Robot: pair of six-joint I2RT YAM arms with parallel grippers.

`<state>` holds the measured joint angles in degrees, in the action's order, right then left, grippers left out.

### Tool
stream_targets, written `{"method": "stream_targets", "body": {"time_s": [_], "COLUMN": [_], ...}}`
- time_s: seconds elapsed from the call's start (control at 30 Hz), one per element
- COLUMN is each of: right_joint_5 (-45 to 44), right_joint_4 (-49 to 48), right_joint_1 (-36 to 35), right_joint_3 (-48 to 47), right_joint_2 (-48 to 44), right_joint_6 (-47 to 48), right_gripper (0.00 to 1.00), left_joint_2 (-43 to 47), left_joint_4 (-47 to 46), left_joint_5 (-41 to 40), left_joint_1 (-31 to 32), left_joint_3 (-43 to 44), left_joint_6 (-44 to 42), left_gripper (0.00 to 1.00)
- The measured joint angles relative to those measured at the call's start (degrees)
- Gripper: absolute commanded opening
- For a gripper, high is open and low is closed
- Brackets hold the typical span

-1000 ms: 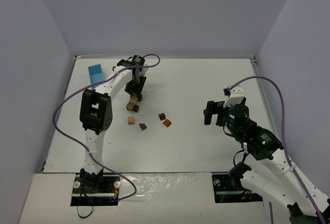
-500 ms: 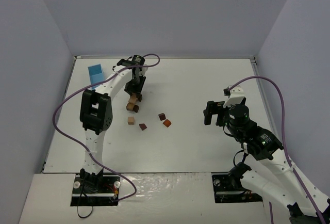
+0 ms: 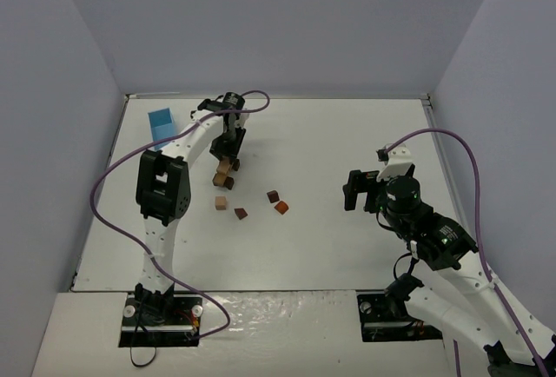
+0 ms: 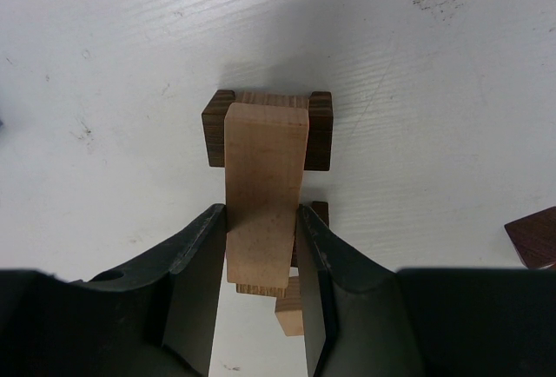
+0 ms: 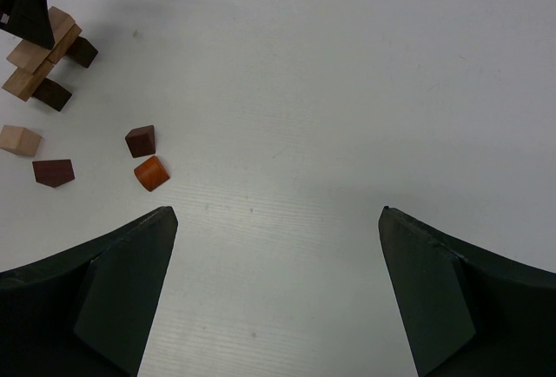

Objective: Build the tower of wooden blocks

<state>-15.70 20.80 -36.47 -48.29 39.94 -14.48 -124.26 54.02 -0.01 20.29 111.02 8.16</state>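
Your left jaws are clamping one light tan wooden bar (image 4: 265,190), holding it over the small tower (image 3: 225,171) of tan and dark brown pieces, toward the far left of the white table (image 3: 347,134). Four loose blocks are lying near it (one tan cube (image 3: 221,202), one maroon piece (image 3: 241,214), one dark brown piece (image 3: 273,195), one reddish-orange piece (image 3: 281,207)). One light blue rectangular box (image 3: 162,122) is sitting by the far-left corner. Your right jaws are standing wide apart, gripping nothing, well apart from the blocks.
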Motion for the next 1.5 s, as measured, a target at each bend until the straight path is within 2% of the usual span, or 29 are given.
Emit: {"method": "stream_targets", "body": {"time_s": [0.2, 0.43, 0.77, 0.93, 1.33, 1.5], "right_joint_5": [0.0, 0.0, 0.0, 0.0, 0.02, 0.04], "right_joint_4": [0.0, 0.0, 0.0, 0.0, 0.0, 0.0], "right_joint_1": [0.0, 0.0, 0.0, 0.0, 0.0, 0.0], "right_joint_3": [0.0, 0.0, 0.0, 0.0, 0.0, 0.0], "right_joint_2": [-0.04, -0.04, -0.04, -0.04, -0.35, -0.44], "right_joint_6": [0.0, -0.01, -0.01, -0.02, 0.0, 0.0], "right_gripper": [1.0, 1.0, 1.0, 1.0, 1.0, 1.0], "left_joint_2": [-0.37, -0.44, -0.44, -0.44, 0.69, 1.39], "left_joint_4": [-0.02, 0.02, 0.02, 0.02, 0.19, 0.21], "left_joint_5": [0.02, 0.02, -0.23, -1.08, -1.49, -1.33], "left_joint_1": [0.0, 0.0, 0.0, 0.0, 0.0, 0.03], "left_joint_3": [0.13, 0.2, 0.2, 0.2, 0.2, 0.33], "left_joint_6": [0.0, 0.02, 0.53, 1.0, 3.19, 6.0], "left_gripper": [0.03, 0.11, 0.42, 0.51, 0.53, 0.63]}}
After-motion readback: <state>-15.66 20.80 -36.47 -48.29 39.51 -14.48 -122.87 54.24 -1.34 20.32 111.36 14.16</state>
